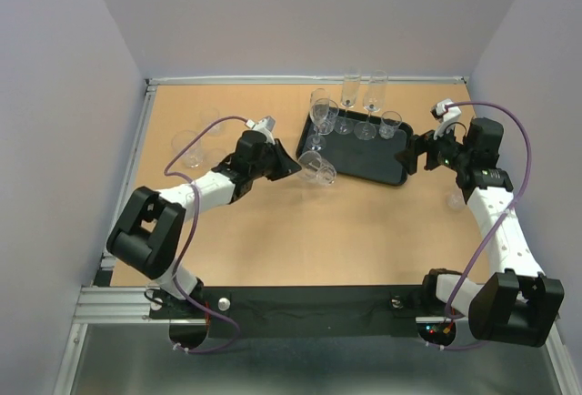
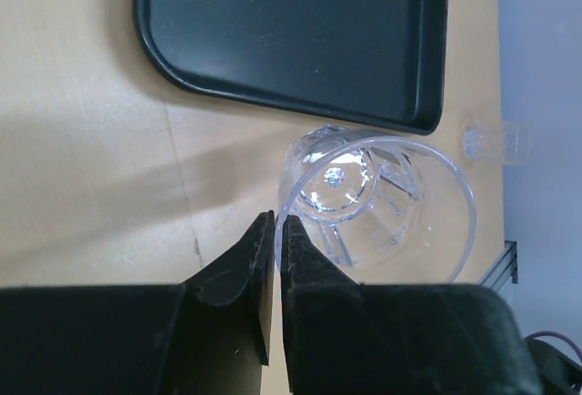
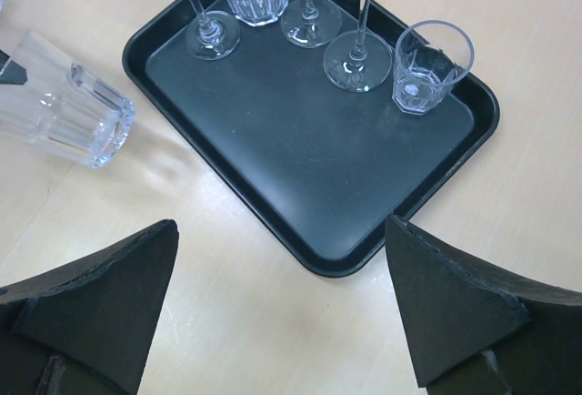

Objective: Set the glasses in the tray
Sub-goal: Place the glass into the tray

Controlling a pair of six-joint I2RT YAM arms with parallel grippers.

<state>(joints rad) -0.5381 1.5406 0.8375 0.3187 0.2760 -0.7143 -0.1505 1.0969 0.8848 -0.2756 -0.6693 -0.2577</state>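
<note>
The black tray [image 1: 373, 163] sits at the back right of the table, and several clear glasses stand along its far side: stemmed ones [image 3: 355, 58] and tumblers [image 3: 432, 67]. My left gripper [image 1: 296, 166] is shut on the rim of a ribbed clear tumbler [image 1: 320, 171], which is held tilted in the air just off the tray's near left corner. In the left wrist view the fingertips [image 2: 277, 222] pinch the tumbler [image 2: 382, 204] wall, with the tray [image 2: 318, 40] beyond. My right gripper [image 1: 416, 154] stands open and holds nothing by the tray's right end, over its corner [image 3: 300, 158].
Faint clear glasses [image 1: 185, 140] stand on the table's left side behind my left arm. A small glass [image 1: 454, 199] stands beside my right forearm, also visible in the left wrist view [image 2: 496, 140]. Two tall flutes [image 1: 350, 90] rise at the tray's far edge. Walls enclose the table.
</note>
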